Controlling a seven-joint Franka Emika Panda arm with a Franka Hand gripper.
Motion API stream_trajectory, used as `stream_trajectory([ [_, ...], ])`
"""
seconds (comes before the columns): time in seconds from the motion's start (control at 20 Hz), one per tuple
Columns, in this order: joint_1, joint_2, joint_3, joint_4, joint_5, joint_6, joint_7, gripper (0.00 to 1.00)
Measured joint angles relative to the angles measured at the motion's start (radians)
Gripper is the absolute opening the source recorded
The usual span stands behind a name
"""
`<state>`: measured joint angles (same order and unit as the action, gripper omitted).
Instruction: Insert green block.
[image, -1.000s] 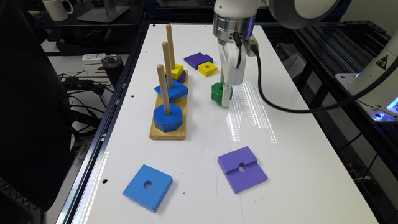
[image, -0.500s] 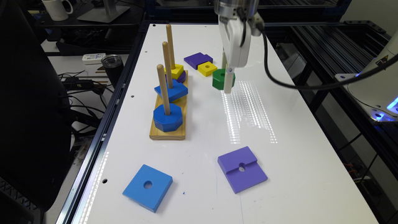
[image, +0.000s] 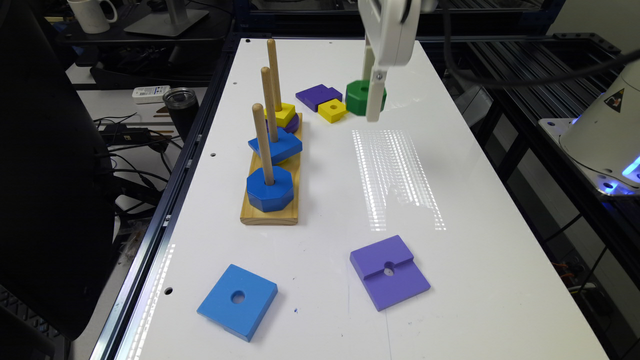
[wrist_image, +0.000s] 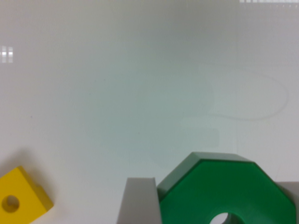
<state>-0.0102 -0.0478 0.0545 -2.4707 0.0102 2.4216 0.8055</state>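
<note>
The green block (image: 359, 97) is a thick octagon with a round centre hole, held up above the white table (image: 475, 210). My gripper (image: 371, 100) is shut on it. In the wrist view the green block (wrist_image: 224, 186) sits between two grey fingers (wrist_image: 138, 200), with the table well below it. The wooden peg base (image: 270, 212) stands to the exterior view's left, with three upright pegs (image: 261, 142). A blue octagonal block (image: 270, 189) rests on the nearest peg, a blue block (image: 276, 145) on the middle one, a yellow block (image: 284, 114) over a purple one on the farthest.
A loose yellow square (image: 332, 110) and a dark purple piece (image: 317, 96) lie just left of the held block in the exterior view. The yellow square (wrist_image: 21, 198) shows in the wrist view too. A blue square (image: 237, 301) and a purple square (image: 390, 272) lie near the front.
My gripper has lifted the green block off the table and carried it straight up. The other pieces have not moved.
</note>
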Motion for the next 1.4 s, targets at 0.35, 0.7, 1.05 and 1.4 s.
stream_trajectory([
  [0.35,0.0,-0.079,0.0,0.009,0.0008,-0.075,0.0,0.0],
  [0.7,0.0,-0.119,0.0,0.042,0.0012,-0.146,0.0,0.0],
  [1.05,-0.001,-0.135,-0.001,0.065,0.0014,-0.185,0.0,0.0],
  [1.4,-0.001,-0.143,-0.001,0.071,0.0017,-0.196,0.0,0.0],
])
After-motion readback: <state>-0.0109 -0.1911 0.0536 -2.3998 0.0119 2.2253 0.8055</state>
